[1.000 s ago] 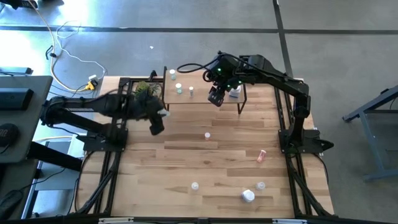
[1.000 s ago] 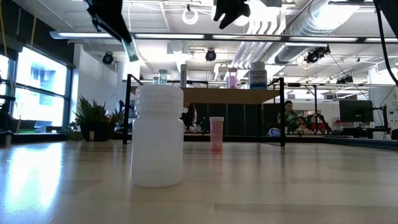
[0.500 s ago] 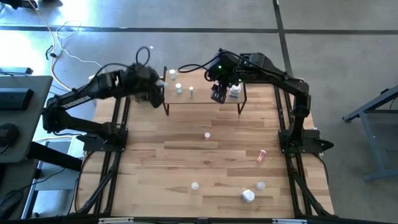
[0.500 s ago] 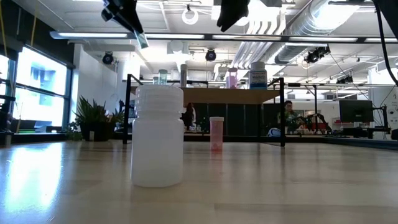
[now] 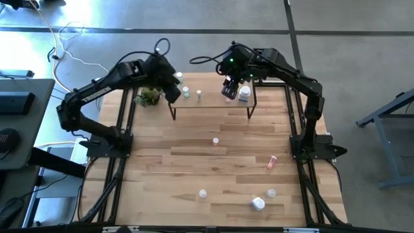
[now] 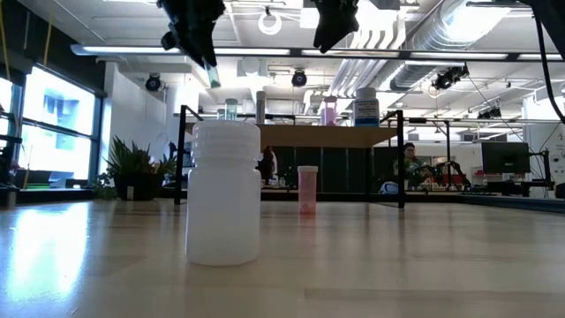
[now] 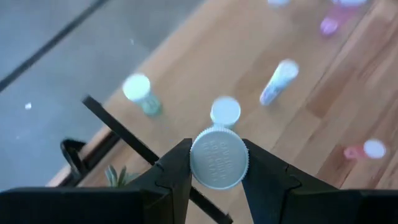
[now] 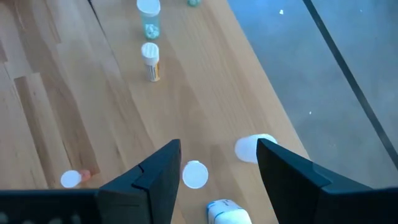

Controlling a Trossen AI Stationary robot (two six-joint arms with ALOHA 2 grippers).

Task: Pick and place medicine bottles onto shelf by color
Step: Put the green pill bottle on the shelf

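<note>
Your worktop [image 5: 194, 162] carries a small shelf [image 5: 210, 102] at its far edge, with loose bottles [image 5: 258, 204] scattered across the near half. Both arms hang over the shelf. Your left gripper [image 7: 217, 171] is at the shelf's left end, jaws clamped on a white-capped bottle [image 7: 218, 157], above the bottles already standing there. Your right gripper [image 8: 217, 163] hovers over the right end, jaws apart and empty. You appear to be in the placing step. Next, lower the held bottle beside others of its colour, clear of neighbours, then release.
</note>
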